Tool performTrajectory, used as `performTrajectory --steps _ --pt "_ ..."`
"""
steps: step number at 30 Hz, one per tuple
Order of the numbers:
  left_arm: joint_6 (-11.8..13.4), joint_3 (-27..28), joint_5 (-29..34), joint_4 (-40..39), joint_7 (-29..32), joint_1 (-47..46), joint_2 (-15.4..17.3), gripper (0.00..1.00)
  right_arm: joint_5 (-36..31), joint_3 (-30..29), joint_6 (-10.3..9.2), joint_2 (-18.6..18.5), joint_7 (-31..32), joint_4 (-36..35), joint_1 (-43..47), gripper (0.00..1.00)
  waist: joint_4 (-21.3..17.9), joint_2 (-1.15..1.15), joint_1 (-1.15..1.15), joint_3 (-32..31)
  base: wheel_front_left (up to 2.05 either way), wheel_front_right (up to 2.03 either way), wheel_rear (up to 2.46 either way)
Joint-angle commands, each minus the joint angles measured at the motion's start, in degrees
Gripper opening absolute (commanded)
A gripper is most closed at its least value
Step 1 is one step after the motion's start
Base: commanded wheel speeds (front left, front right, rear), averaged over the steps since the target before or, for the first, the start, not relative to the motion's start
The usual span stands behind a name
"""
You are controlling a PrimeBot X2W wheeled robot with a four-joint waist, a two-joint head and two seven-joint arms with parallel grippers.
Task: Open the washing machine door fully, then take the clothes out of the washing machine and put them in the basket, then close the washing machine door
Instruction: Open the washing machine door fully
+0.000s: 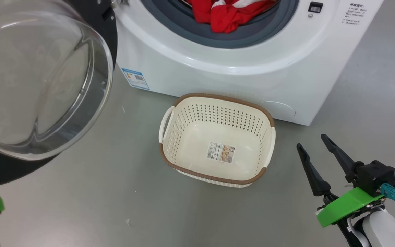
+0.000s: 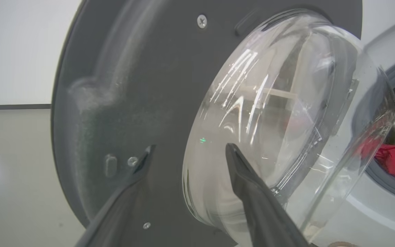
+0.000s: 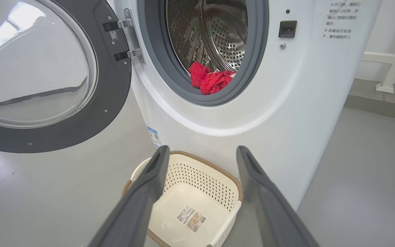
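The washing machine (image 1: 218,79) stands at the top of the head view with its round door (image 1: 39,79) swung out to the left, glass bowl facing me. Red clothes (image 1: 228,15) lie in the drum mouth, over the grey rubber ring. The cream basket (image 1: 218,99) sits empty on the floor right before the machine. My left gripper (image 2: 189,149) is open, fingers spread just in front of the door's dark inner face (image 2: 115,85), beside the glass bowl, with nothing between them. My right gripper (image 1: 310,141) hangs open at the lower right, to the right of the basket (image 3: 225,192), pointing toward the clothes (image 3: 213,82).
Grey floor (image 1: 98,192) surrounds the basket on the left and front. A raised ledge with a white rail (image 3: 389,61) runs to the right of the machine. The open door (image 3: 108,103) overhangs the floor left of the basket.
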Motion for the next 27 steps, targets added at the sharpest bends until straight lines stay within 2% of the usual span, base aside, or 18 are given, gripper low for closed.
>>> performTrajectory --steps 1,12,19,27 --pt "-0.3 0.27 -0.96 -2.7 -0.28 1.56 2.3 1.0 -0.11 0.63 0.37 -0.37 -0.37 -1.29 0.94 1.0 -0.09 0.0 0.0 -0.62 0.0 0.0 0.0" --pt "-0.3 -8.23 -3.79 -13.05 -0.28 10.27 -1.01 1.0 0.18 -2.32 0.37 0.43 -0.37 -1.84 3.04 1.0 -1.77 0.0 0.0 -2.55 0.0 0.0 0.0" --pt "-0.3 -15.43 -5.14 -19.59 -0.28 16.02 -1.51 1.0 0.09 -4.95 0.37 1.38 -0.37 -2.55 4.48 1.0 -4.61 0.0 0.0 -3.67 0.0 0.0 0.0" --pt "-0.3 -21.59 -6.97 -21.73 -0.28 19.37 -1.07 1.0 0.09 -7.9 0.37 2.0 -0.37 -3.32 5.89 1.0 -7.81 0.0 0.0 -4.55 0.0 0.0 0.0"
